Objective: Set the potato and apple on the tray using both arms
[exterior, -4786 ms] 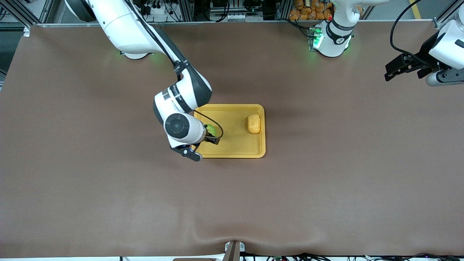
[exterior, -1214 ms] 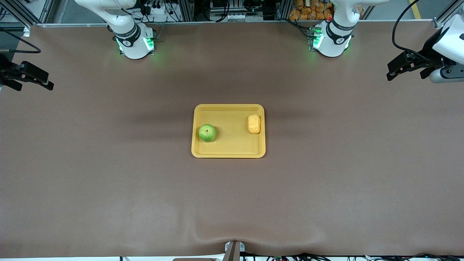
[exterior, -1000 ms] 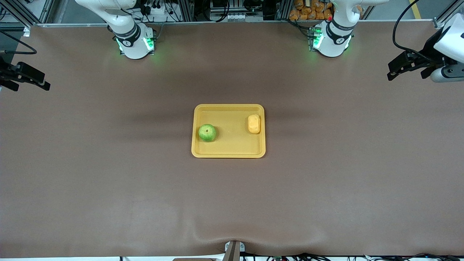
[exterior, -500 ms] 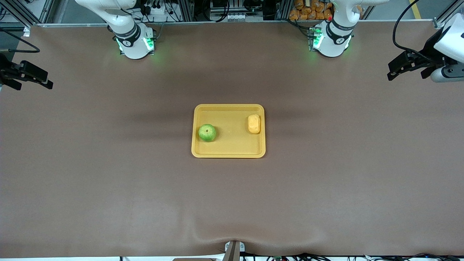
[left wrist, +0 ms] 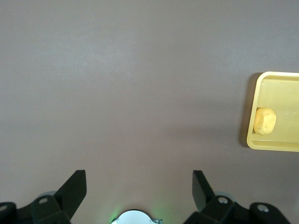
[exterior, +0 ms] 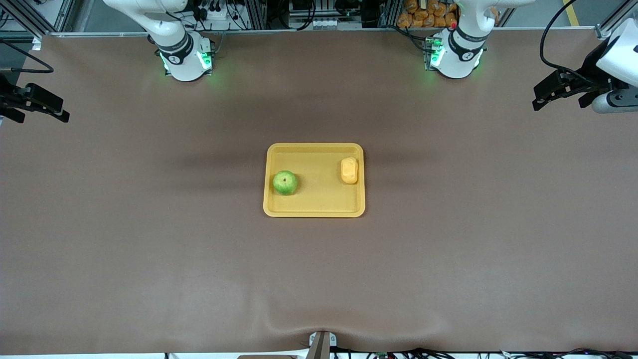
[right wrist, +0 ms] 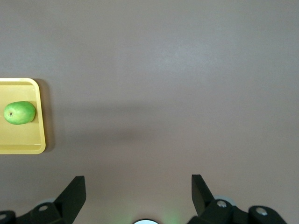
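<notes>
Apple and potato are seated on the tray mid-surface, apple at the right arm's end, potato at the left arm's, each dropped on its own arm's side. Task is judged done. Right pincer is parked over its surface end, fully spread, nothing gripped. Left pincer is parked likewise over its end, spread wide and empty.

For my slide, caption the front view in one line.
Apple and potato rest apart on the tray; left gripper and right gripper wait open at the table's ends.
</notes>
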Robot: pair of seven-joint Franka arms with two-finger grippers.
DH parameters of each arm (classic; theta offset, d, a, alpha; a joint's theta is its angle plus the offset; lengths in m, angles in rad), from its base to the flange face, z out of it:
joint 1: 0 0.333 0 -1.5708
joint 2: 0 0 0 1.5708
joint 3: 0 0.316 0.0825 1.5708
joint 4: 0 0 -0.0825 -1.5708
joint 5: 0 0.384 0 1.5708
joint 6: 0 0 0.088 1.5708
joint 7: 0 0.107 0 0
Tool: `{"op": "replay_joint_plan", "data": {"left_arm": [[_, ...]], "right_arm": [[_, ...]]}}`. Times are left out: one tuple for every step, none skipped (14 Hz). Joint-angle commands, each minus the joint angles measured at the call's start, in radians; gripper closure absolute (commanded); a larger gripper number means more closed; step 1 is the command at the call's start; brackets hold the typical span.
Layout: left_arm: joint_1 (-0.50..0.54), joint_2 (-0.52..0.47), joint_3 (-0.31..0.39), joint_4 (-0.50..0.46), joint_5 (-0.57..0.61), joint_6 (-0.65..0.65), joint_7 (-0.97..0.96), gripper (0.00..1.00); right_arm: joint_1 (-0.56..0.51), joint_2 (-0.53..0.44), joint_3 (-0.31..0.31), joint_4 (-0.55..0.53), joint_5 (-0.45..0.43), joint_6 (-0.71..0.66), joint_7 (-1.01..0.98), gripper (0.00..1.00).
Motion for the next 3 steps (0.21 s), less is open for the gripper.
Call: {"op": "replay_joint_plan", "data": {"left_arm": [[0.015,-0.015,-0.005,0.005,-0.024,-0.015,0.027,0.0],[0.016,-0.015,-0.005,0.005,-0.024,-0.015,0.027,0.0],[0.015,-0.015,-0.005,0.005,-0.024,-0.015,0.027,0.0]], "right_arm": [[-0.004,-0.033,0.01,-0.032,-0.021,0.009,0.0,0.0],[-0.004,-0.033,0.01,-0.033,-0.021,0.007,0.0,0.0],[-0.004,-0.033,0.01,-0.032,-0.021,0.007,0.0,0.0]]}}
